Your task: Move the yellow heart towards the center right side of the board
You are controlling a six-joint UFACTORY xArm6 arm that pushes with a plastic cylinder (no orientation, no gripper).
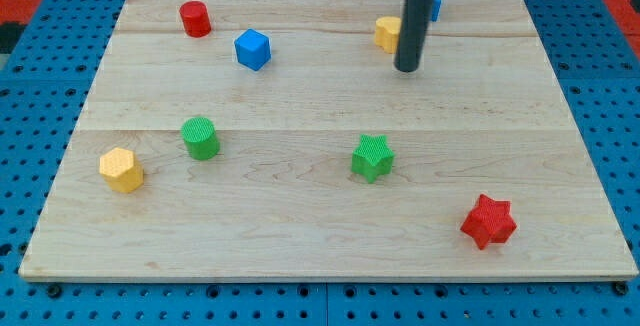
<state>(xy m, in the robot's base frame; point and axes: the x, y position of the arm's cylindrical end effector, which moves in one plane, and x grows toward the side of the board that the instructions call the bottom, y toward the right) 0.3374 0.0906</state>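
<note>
End effector: straight dark rod, no jaws, so nothing to stand apart, together or clamped. Ends in my tip, resting on the bench in its upper half, right of middle.

Nearest to my tip: yellow heart, just above and to the view's left, right edge hidden behind the rod. Heart shape not fully readable; taken as the heart because the other yellow block, far off at the view's left, looks many-sided. Contact between rod and yellow heart: cannot tell.

Behind the rod, toward the view's top right: blue block, mostly hidden, shape unclear. Farther out: blue cube and red cylinder at the top left; green cylinder at mid left; green star below my tip, well apart; red star at the bottom right.

Step in hand, as judged: approach and positioning. Yellow heart not yet at the centre right; no block in that region.

Next move, as judged:
1. Bring my tip round to the upper-left side of the yellow heart, as my tip now sits on the goal side.
2. Push down and toward the view's right.
3. Keep clear of the blue block during the detour.
4. Keep the push line through the block's middle to avoid slip-off.
</note>
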